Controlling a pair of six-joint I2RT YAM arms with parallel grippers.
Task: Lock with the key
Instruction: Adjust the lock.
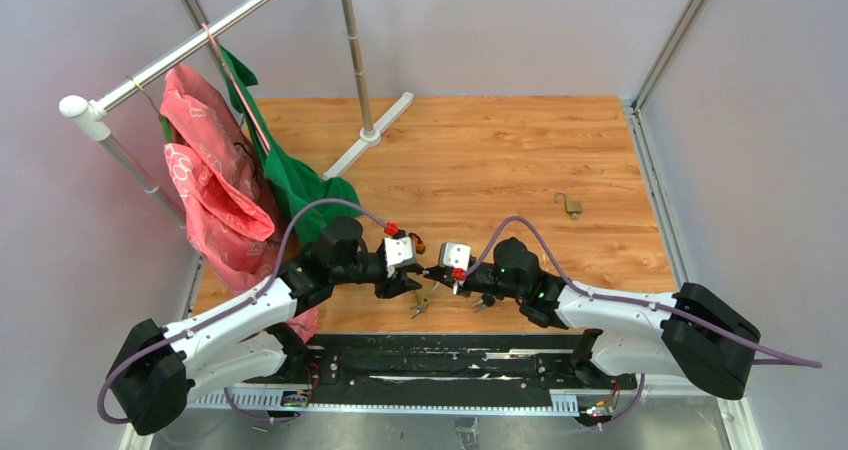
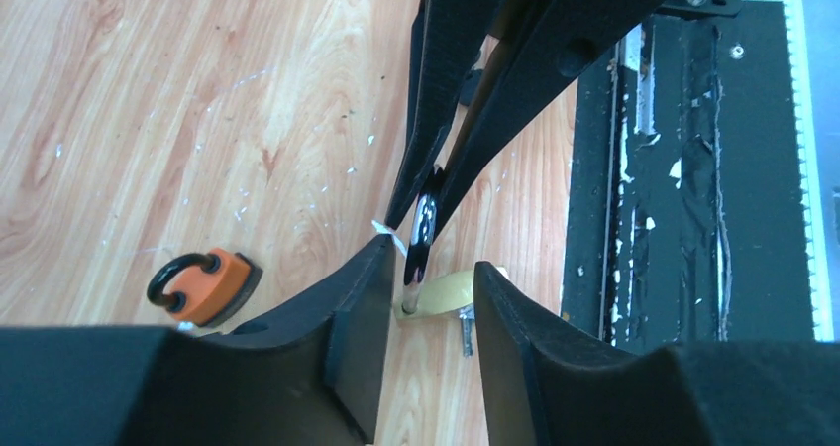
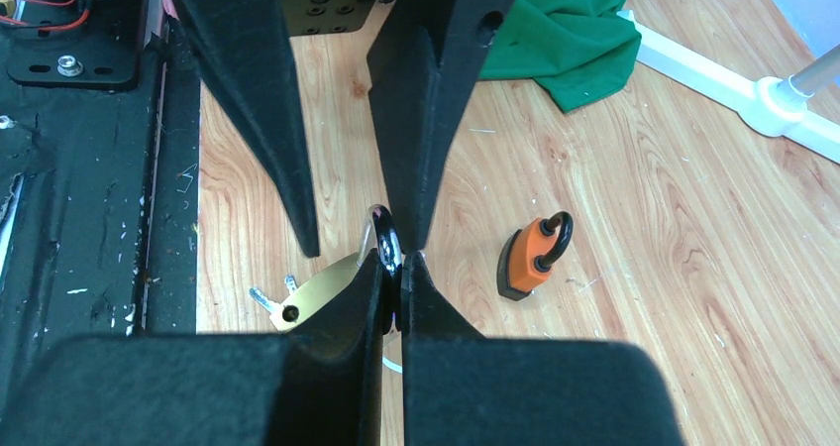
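Top: left gripper [image 1: 418,282] and right gripper [image 1: 440,274] are met tip to tip over table [image 1: 600,170]. Left wrist: metal shackle [image 2: 424,230] is straddled by part-open left jaws; orange padlock [image 2: 203,282] is laid nearby. Right wrist: metal shackle [image 3: 388,253] is pinched by right fingers [image 3: 347,317].

Bright even light, soft shadows; right gripper [image 3: 396,268] blurry in fg.

1. The left arm [image 1: 235,320] and right arm [image 1: 625,310] stretch low and forward, angled inward, wrists nearly level.
2. The grippers meet tip to tip.
3. The left gripper [image 2: 432,268] has its fingers apart.
4. The right gripper [image 3: 396,263] is pinched tight on a metal shackle [image 3: 385,240].
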